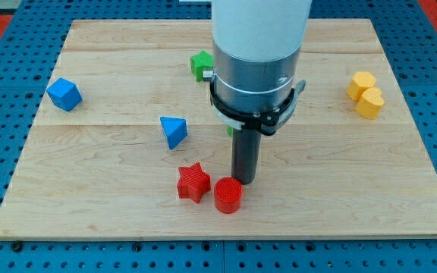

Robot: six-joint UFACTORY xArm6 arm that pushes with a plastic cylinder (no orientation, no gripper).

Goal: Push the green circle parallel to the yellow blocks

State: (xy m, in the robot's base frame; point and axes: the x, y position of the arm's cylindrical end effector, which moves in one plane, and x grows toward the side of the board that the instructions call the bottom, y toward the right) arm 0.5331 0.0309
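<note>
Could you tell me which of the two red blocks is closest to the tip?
The red cylinder: my tip sits right at its upper right edge, while the red star lies further left.

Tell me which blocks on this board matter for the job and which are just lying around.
For the job:
my tip, just above the red cylinder
yellow blocks, view's right
green sliver beside the rod, possibly the green circle, mostly hidden

Lying about:
red cylinder
red star
blue triangle
blue cube
green block at the top, partly hidden
</note>
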